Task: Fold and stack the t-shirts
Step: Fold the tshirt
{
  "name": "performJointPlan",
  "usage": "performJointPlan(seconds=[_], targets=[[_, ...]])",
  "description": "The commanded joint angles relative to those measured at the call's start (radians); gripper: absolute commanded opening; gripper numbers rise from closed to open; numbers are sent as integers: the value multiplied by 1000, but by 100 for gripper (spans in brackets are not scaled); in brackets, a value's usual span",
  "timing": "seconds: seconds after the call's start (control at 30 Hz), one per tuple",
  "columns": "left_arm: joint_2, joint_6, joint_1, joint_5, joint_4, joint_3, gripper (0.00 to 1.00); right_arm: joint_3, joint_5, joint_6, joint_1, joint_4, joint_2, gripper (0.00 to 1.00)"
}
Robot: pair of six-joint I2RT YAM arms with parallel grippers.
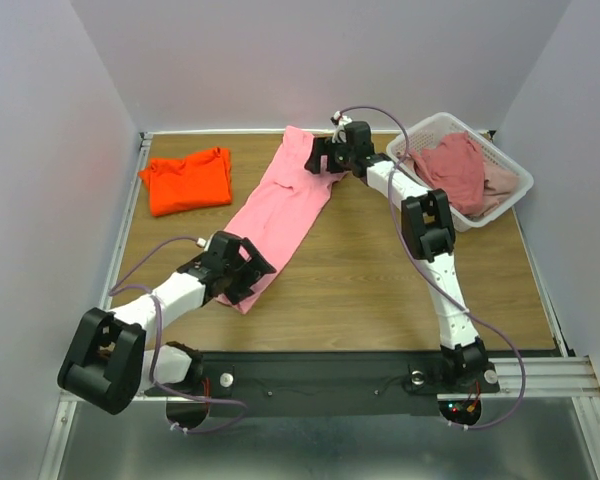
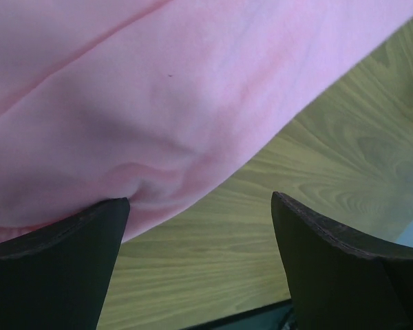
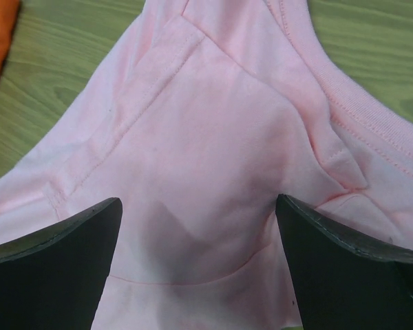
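Presently the pink t-shirt lies diagonally across mid-table as a long narrow strip, and the orange t-shirt sits folded at the far left. The left gripper at the hem and the right gripper at the collar both gape fully, holding nothing. Recommend each pinches all layers squarely before folding.

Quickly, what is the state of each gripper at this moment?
Left gripper: open, holding nothing, at the near end of the pink shirt.
Right gripper: open, holding nothing, over the collar end of the same shirt.
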Motion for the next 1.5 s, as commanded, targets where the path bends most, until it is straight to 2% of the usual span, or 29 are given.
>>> performJointPlan(seconds=[0.0, 0.1, 0.13, 0.17, 0.37, 0.53, 0.6, 0.7, 0.73, 0.87, 0.97, 1.03, 1.17, 1.27, 1.3, 1.43, 1.47], targets=[[80, -111, -86, 61, -60, -96, 98, 45, -117, 36, 5, -101, 111, 100], [174, -176, -188, 119, 15, -125, 98, 88, -109, 41, 4, -101, 128, 100], [210, -223, -280, 126, 44, -112, 98, 106, -88, 41, 4, -101, 135, 100], [227, -245, -323, 126, 55, -98, 98, 116, -74, 42, 7, -101, 142, 100], [408, -309, -593, 196, 155, 68, 98, 238, 90, 51, 5, -100, 209, 100], [546, -289, -687, 228, 158, 218, 98, 290, 190, -1, 1, -98, 218, 100], [539, -279, -704, 210, 143, 263, 99, 300, 190, -10, -9, -98, 185, 100], [502, -256, -710, 132, 48, 350, 98, 306, 153, -5, -24, -98, 134, 100], [473, -236, -722, 105, -34, 382, 98, 307, 126, -9, -26, -98, 90, 100], [413, -203, -791, -86, -253, 610, 98, 318, 98, -27, -27, -97, -31, 100], [358, -219, -836, -199, -345, 653, 98, 320, 72, -16, -27, -95, -102, 100], [305, -243, -836, -210, -380, 625, 98, 285, 64, -1, -27, -97, -183, 100], [197, -352, -830, -334, -561, 532, 98, 98, 44, 7, -27, -97, -355, 100], [80, -421, -818, -380, -632, 443, 98, -117, 117, 23, -27, -98, -522, 100], [22, -436, -793, -377, -635, 410, 98, -275, 136, 57, -27, -100, -620, 100], [-101, -430, -655, -318, -615, 231, 98, -647, 197, 184, -26, -100, -859, 100], [-127, -411, -629, -281, -595, 158, 98, -835, 188, 208, -26, -101, -965, 100]])
